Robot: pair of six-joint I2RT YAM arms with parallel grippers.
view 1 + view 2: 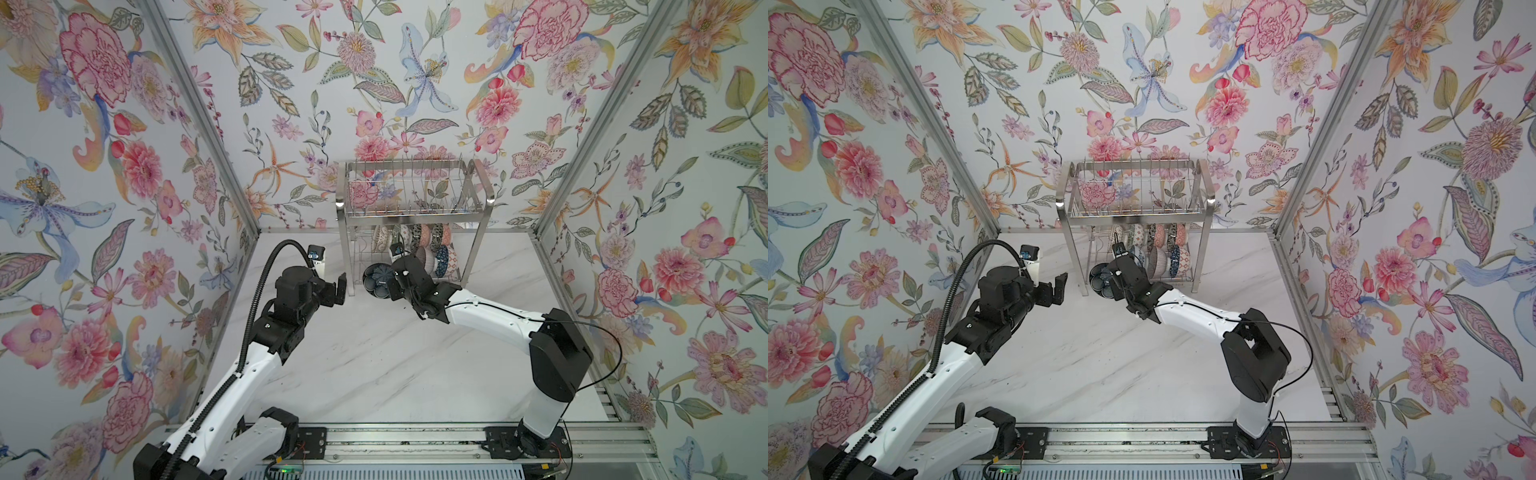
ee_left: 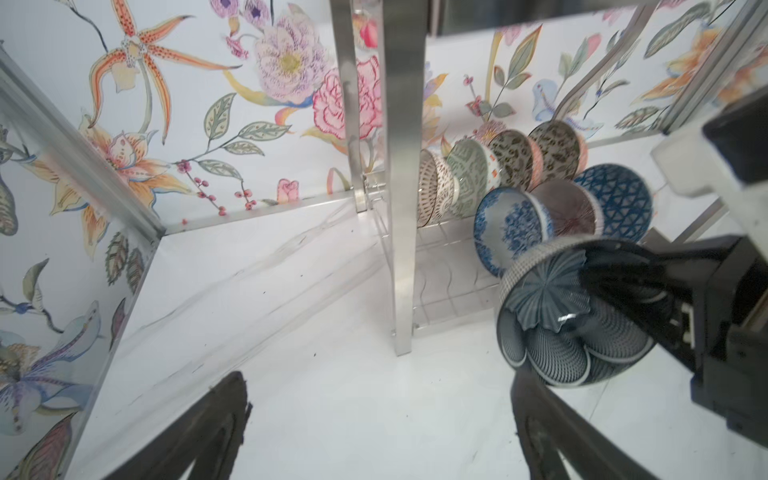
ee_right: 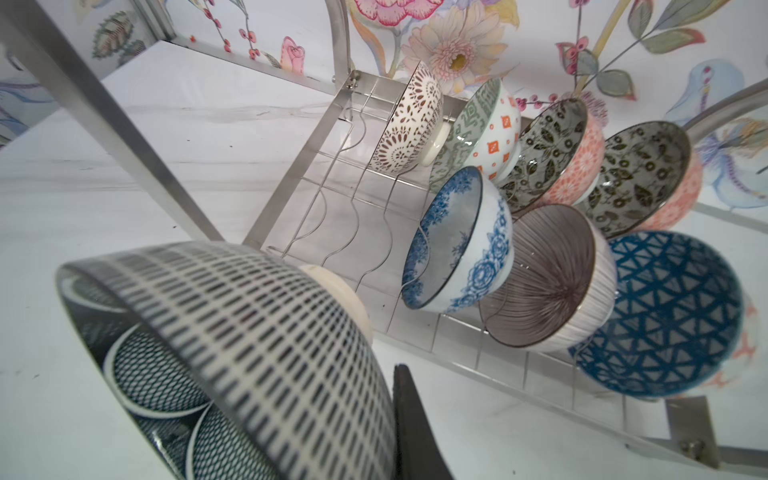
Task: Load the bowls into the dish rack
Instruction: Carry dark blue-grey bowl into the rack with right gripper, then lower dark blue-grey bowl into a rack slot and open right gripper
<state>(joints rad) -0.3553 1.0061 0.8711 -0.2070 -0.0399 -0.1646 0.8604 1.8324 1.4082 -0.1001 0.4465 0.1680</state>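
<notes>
Bowl [image 1: 373,280], dark-netted, was mid-carry, pinched in right end effector [image 1: 390,286]; left end effector [image 1: 336,290] gaped empty. Next likely needed a free dish rack [image 1: 415,215] slot.

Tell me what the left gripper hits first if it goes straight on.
Probably the dish rack's front leg: the open left gripper points at it across bare table. The right gripper's dark bowl sits just beside that line; depth is unclear.

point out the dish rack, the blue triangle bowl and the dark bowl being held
dish rack [image 2: 402,208]: left wrist view, flat band leg
blue triangle bowl [image 3: 660,316]: right wrist view, inside wall
dark bowl [image 2: 552,332]: left wrist view, patterned inside
</notes>
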